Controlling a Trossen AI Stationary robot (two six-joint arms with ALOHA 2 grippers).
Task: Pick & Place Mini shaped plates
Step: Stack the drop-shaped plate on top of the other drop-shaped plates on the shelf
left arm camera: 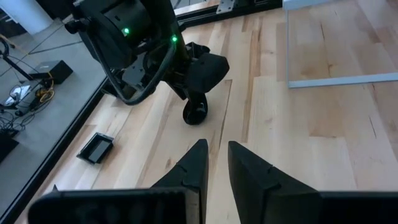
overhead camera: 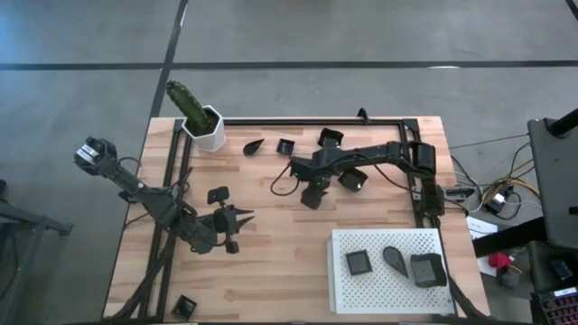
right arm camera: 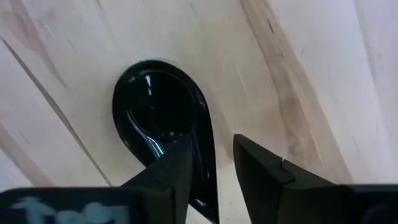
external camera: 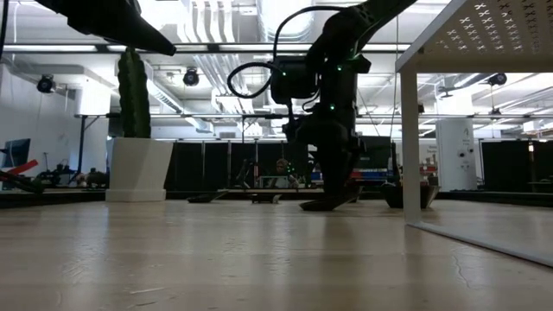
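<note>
Our right pincer [right arm camera: 211, 165] hangs low over 1 teardrop plate [right arm camera: 158, 118] on the surface [overhead camera: 271, 262], fingers parted astride its rim, ready to clench. The left pincer [left arm camera: 214, 168] waits nearby, slightly parted, empty.

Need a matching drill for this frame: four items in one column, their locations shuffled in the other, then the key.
Items:
1. cactus pot
2. white perforated tray
3. right gripper
4. left gripper

Locations:
A. table's near right corner, three dark plates on it
B. mid-table, over a teardrop plate
C. table's far left corner
D. left half of the table, nothing between its fingers

Pairs: 1-C, 2-A, 3-B, 4-D
</note>
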